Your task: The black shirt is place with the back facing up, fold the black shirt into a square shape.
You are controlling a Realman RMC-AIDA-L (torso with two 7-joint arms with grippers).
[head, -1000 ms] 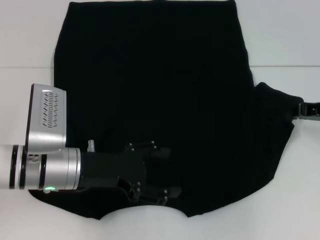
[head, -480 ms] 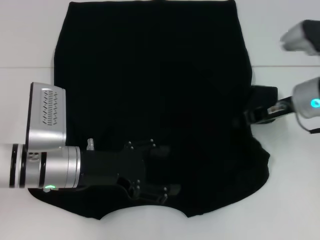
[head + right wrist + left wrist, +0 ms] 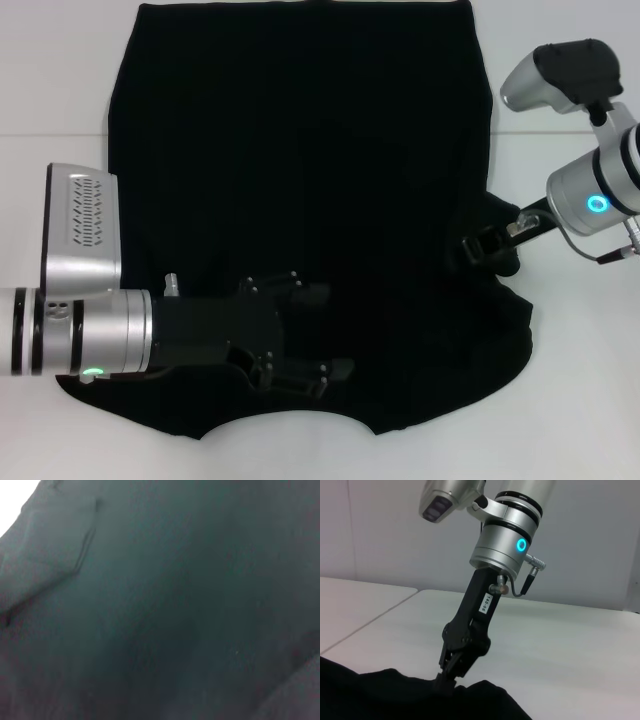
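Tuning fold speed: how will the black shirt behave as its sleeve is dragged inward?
Likely floppy: the black shirt bunches into soft folds where the right pincer pinches it. It probably trails and wrinkles rather than moving as a sheet. The left pincer hovering over it near the collar won't keep it from sliding.

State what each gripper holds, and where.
Right gripper pinches the shirt at its right sleeve. Left gripper hovers over the shirt's near edge, holding nothing.
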